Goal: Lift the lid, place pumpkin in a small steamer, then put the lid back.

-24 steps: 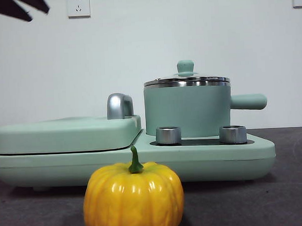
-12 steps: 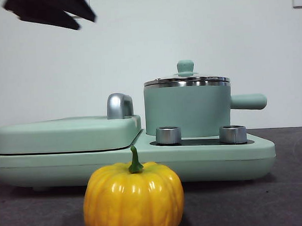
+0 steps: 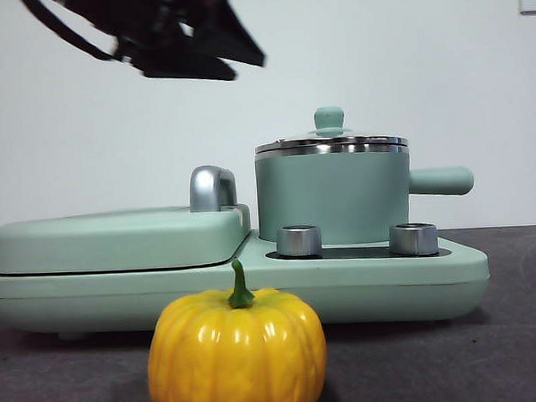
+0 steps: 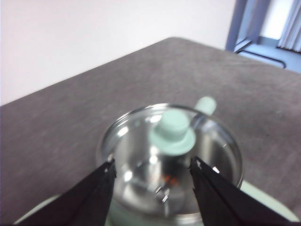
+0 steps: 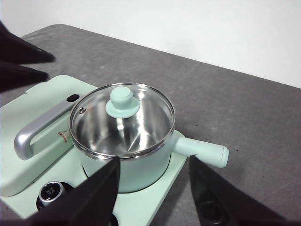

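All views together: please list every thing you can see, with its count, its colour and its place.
lid: one, clear glass with mint knob, on the steamer.
small steamer: one, mint green, on the cooker's right half.
pumpkin: one, yellow-orange, on the table before the cooker.
cooker base: one, mint green, on the table.
griddle cover: one, mint green, left half.
knobs: two, silver, before the steamer.
left claw: black, open, above the lid.
right claw: black, open, high up.

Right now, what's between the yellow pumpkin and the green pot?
In the front view, two silver knobs on the cooker base sit between the pumpkin and small steamer.
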You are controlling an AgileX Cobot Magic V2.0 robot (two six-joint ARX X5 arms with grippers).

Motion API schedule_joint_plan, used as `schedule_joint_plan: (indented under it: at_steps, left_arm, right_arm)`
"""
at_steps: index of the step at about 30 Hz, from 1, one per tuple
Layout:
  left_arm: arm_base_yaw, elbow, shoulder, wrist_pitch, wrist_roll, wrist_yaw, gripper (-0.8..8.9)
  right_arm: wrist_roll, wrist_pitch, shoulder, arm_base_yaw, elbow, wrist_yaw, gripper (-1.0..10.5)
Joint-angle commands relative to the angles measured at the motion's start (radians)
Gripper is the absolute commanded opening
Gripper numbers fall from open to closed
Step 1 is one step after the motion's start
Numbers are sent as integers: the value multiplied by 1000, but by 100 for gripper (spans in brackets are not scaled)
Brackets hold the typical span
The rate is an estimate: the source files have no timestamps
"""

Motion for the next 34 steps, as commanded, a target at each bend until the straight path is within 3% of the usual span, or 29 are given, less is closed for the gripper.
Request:
schedule_joint_plan:
  at_steps: [1, 12, 34]
  left_arm:
    - [-28, 39, 58, 46, -13, 2, 263]
    - [-57, 160, 226, 65, -14, 2, 263]
    - [-86, 281, 385, 91, -13, 2, 262]
  right_arm:
    - [14, 10, 5, 4, 18, 2, 235]
    - [13, 10, 5, 3, 18, 3, 234]
    - [13, 10, 21, 4, 18, 11, 234]
